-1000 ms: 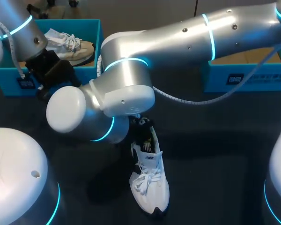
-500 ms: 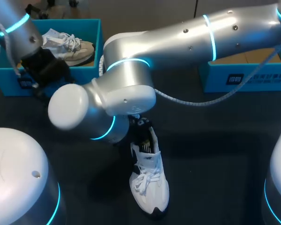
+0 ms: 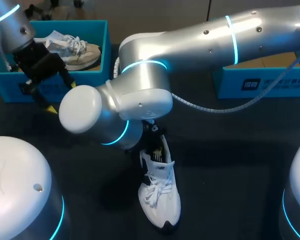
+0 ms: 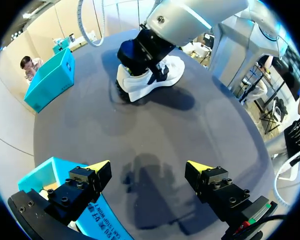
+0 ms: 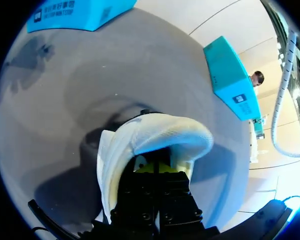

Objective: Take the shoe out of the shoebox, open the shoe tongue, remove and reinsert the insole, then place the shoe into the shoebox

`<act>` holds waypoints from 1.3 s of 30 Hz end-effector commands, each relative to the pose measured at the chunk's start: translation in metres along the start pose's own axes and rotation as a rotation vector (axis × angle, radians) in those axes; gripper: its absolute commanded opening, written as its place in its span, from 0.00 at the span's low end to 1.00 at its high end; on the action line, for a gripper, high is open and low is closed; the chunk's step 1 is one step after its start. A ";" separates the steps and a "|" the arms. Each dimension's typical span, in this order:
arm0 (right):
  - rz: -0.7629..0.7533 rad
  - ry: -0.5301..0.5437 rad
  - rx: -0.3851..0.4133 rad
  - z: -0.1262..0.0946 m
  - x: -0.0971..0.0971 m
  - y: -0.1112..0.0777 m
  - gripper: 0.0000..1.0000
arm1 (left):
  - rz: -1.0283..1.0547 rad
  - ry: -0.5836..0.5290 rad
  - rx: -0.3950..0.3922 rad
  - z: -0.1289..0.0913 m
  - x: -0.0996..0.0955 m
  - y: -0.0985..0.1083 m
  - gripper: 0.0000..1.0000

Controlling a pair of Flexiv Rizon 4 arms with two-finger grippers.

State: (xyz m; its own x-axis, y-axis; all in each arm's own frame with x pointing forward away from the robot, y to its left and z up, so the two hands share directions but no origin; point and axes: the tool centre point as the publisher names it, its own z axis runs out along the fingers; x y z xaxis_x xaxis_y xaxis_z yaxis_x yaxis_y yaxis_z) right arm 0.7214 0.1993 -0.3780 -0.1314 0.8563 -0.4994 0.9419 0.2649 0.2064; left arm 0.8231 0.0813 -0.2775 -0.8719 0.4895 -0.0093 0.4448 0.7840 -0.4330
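Note:
A white shoe (image 3: pixel 160 197) lies on the dark table, toe toward the front edge. My right gripper (image 5: pixel 157 167) is shut, its yellow tips pushed down into the shoe's opening under the white collar (image 5: pixel 160 132). Whether anything thin sits between the tips is hidden. In the head view the right wrist (image 3: pixel 152 142) covers the heel. My left gripper (image 4: pixel 149 167) stands open with nothing between its fingers, hanging above the table just in front of the blue shoebox (image 3: pixel 97 75), well back and left of the shoe (image 4: pixel 150 80).
The shoebox at the back left holds a second, cream shoe (image 3: pixel 75 50). Another blue box (image 3: pixel 260 82) stands at the back right. My right arm's big elbow (image 3: pixel 105 115) spans the middle of the table above the shoe.
My left arm has drawn back and left toward the shoebox, its gripper still open. The right arm's elbow shifted slightly right; its gripper stays in the shoe, which has not moved.

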 end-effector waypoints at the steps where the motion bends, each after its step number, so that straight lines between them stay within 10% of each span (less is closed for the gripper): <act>1: 0.381 -0.010 -0.029 -0.020 0.000 -0.008 0.00 | -0.001 0.000 -0.003 -0.001 0.001 0.000 1.00; 39: 0.354 0.039 0.028 0.022 0.012 -0.007 0.00 | -0.001 0.000 -0.003 -0.001 0.001 0.000 1.00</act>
State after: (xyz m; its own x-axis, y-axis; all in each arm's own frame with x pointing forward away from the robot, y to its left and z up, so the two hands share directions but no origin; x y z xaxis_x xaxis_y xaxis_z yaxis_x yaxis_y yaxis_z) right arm 0.7241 0.2030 -0.3990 -0.1289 0.8678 -0.4799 0.9532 0.2419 0.1814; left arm 0.8231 0.0815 -0.2779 -0.8721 0.4892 -0.0098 0.4444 0.7837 -0.4339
